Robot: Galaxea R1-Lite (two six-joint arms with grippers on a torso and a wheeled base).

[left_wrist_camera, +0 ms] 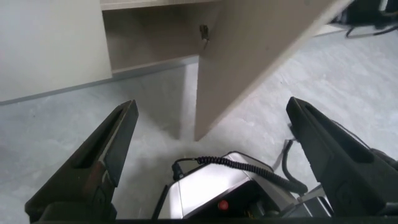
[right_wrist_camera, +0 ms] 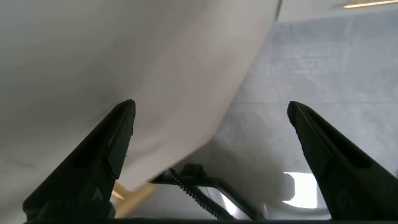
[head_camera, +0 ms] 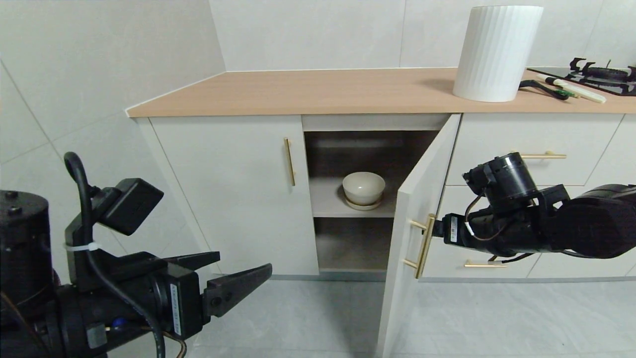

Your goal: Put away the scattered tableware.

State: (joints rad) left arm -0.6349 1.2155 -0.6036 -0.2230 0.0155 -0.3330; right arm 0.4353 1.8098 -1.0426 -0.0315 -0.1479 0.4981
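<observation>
A cream bowl [head_camera: 363, 187] sits on a small plate [head_camera: 363, 204] on the middle shelf of the floor cabinet. Its white door [head_camera: 420, 199] stands swung out toward me. My right gripper [head_camera: 437, 227] is right at the door's gold handle [head_camera: 423, 245]. In the right wrist view this gripper [right_wrist_camera: 211, 107] is open, the door face [right_wrist_camera: 124, 56] fills the space ahead and a piece of the handle [right_wrist_camera: 134, 193] lies near one finger. My left gripper [head_camera: 243, 266] hangs low at the left, open and holding nothing. In the left wrist view it [left_wrist_camera: 212, 106] faces the door's lower edge [left_wrist_camera: 249, 62].
On the wooden countertop [head_camera: 318, 92] stand a tall white ribbed container [head_camera: 497, 52] and a few long utensils [head_camera: 571, 89] beside a stove [head_camera: 603, 74]. The cabinet's left door [head_camera: 233, 194] is closed. Drawers with gold handles [head_camera: 541, 156] are behind my right arm. Grey floor [head_camera: 318, 318] lies open below.
</observation>
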